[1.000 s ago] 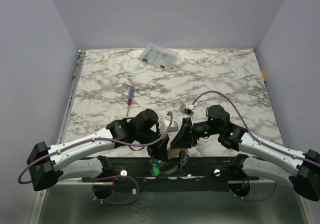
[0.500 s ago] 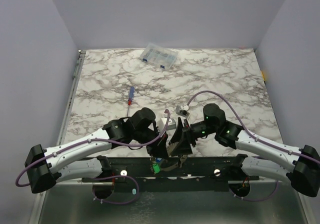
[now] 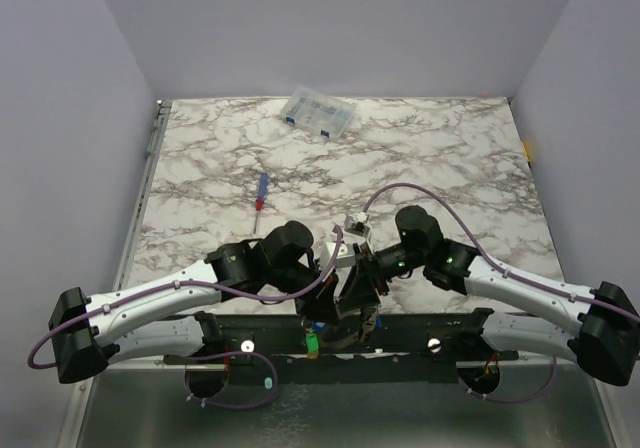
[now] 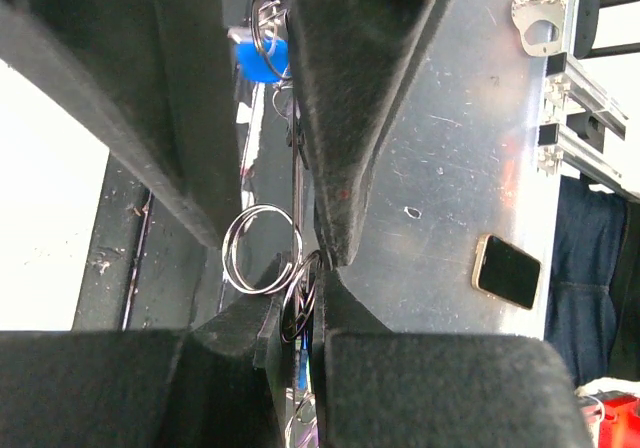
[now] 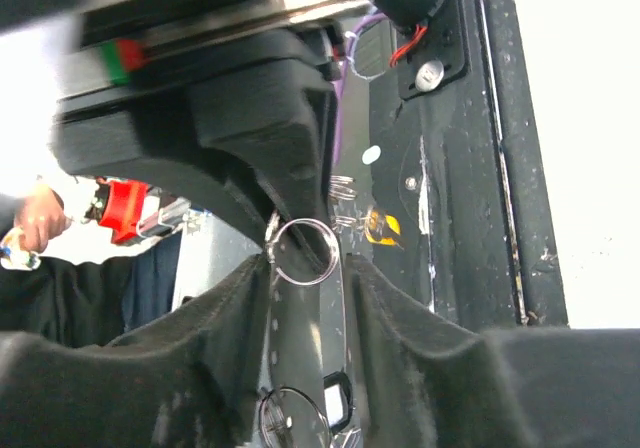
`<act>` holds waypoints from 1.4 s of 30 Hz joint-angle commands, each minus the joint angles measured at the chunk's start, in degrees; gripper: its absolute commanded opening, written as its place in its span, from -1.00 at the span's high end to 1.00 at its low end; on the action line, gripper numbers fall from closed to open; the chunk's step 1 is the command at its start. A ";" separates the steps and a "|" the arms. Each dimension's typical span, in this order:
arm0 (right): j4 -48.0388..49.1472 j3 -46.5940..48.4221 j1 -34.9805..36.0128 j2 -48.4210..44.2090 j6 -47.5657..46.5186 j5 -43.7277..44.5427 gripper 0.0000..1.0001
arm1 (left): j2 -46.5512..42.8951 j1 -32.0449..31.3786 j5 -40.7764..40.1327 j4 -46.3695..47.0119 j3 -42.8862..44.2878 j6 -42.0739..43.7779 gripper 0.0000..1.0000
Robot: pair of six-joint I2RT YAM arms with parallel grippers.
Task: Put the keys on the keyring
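Note:
Both grippers meet over the table's front edge. My left gripper [image 3: 334, 294] [image 4: 305, 286] is shut on the thin wire of the keyring [image 4: 310, 268], which runs up between its pads. A small split ring [image 4: 262, 250] hangs beside it. Keys dangle from the wire: a blue tag [image 4: 258, 56] [image 3: 318, 324], a green tag [image 3: 312, 341] and a yellow tag [image 5: 383, 226]. My right gripper [image 3: 357, 284] [image 5: 308, 268] is open, its fingers on either side of a small split ring [image 5: 303, 251] and close against the left gripper [image 5: 230, 98].
A red-and-blue screwdriver [image 3: 259, 196] lies left of centre on the marble table [image 3: 450, 158]. A clear compartment box [image 3: 318, 114] stands at the back. The black frame rail [image 3: 430, 330] runs under the grippers along the front edge.
My right gripper has moved slightly towards the front and its jaws have come apart. The left gripper has kept its hold and barely shifted.

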 commanded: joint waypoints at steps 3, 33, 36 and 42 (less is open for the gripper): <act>4.97 -1.15 0.23 -5.87 3.48 -3.50 0.30 | -1.70 -0.27 -0.67 1.46 1.86 -0.48 1.00; 4.80 -5.73 0.36 -19.92 -9.04 12.71 0.99 | 0.74 -0.24 -15.21 -0.60 5.61 2.25 0.32; 4.01 -5.10 0.32 -21.41 -10.59 13.76 0.99 | -0.18 -0.25 -15.32 -1.17 7.13 3.46 0.09; 0.08 -2.28 0.41 -21.42 -14.62 14.62 0.99 | -2.79 -0.25 -14.63 -1.65 9.83 5.90 -0.10</act>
